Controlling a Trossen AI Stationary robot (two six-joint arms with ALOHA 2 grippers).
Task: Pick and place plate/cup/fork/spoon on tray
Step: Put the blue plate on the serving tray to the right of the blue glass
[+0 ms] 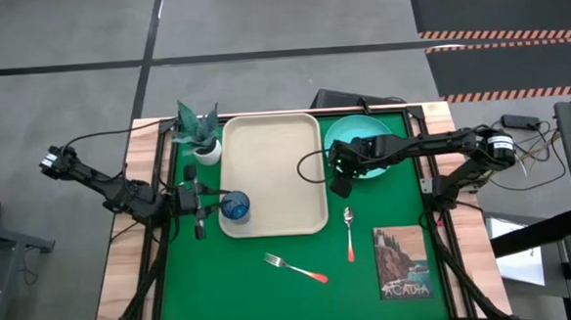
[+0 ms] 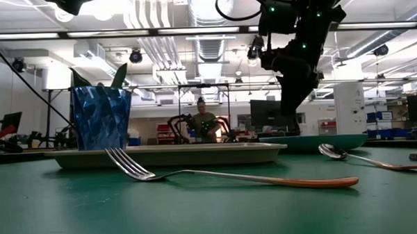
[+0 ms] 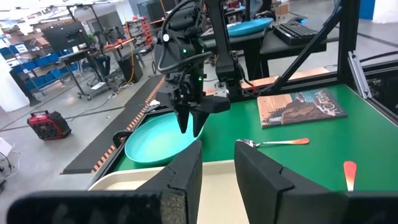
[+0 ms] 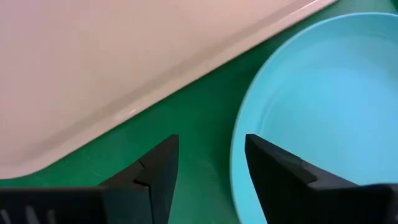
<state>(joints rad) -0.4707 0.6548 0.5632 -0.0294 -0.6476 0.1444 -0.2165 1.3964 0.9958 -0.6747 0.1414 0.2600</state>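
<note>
Green bench mat (image 1: 273, 288): right wrist view showed plate (image 4: 323, 106) rim beneath right gripper (image 4: 208, 165), jaws spread, empty.

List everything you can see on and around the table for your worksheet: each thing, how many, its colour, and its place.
tray: one, cream, mid-table
cup: one, dark blue, on tray's near-left corner
plate: one, turquoise, on mat right of tray
spoon: one, silver with orange handle, on mat below plate
fork: one, silver with orange handle, on mat below tray
potted plant: one, green in white pot, left of tray
book: one, near-right corner
person: one, background
left gripper: part open, well above cup
right gripper: part open, over plate's left edge
</note>
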